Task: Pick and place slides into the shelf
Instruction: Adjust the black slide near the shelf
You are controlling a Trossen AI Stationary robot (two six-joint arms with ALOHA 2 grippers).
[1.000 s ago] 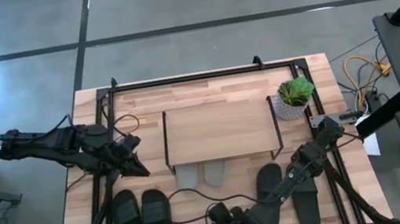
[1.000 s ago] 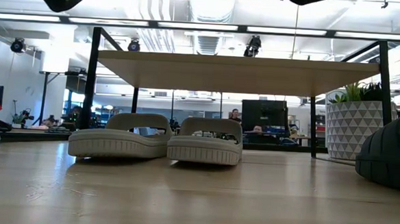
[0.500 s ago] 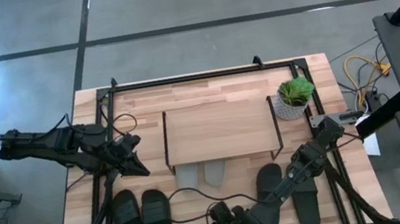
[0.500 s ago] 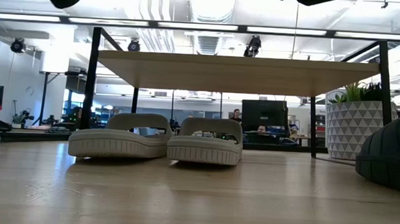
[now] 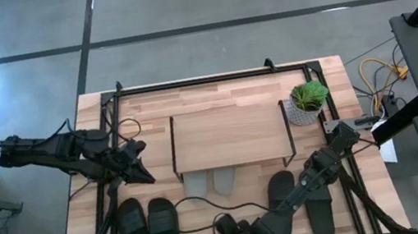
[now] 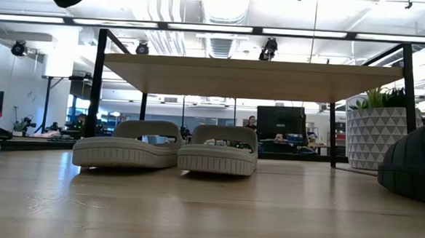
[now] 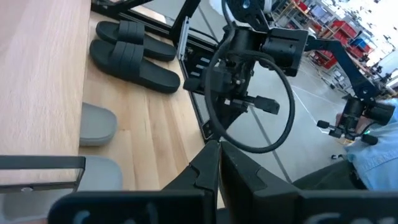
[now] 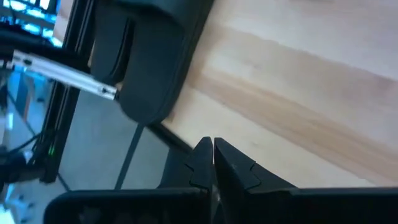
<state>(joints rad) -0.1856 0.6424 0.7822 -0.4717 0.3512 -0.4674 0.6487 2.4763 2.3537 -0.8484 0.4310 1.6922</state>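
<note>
Overhead, six slides counted on the table [image 5: 315, 76]: one light grey pair [image 5: 210, 182] tucked side by side under the shelf [image 5: 228, 136], heels poking out; one black pair [image 5: 150, 231] beside each other near the left front edge; two more black slides [image 5: 280, 188] at front right, partly covered by the right arm. Shelf: one rectangular light-wood board on thin black wire legs. One potted plant [image 5: 307, 101] in a white faceted pot just beside the shelf. Slide soles ribbed, straps wide, the black ones ridged. No legible writing seen. Left gripper [image 5: 143, 176] hangs beside the shelf's left end, jaws pressed together. Right gripper [image 8: 211, 151] low at the front table edge, jaws likewise closed, holding nothing.
</note>
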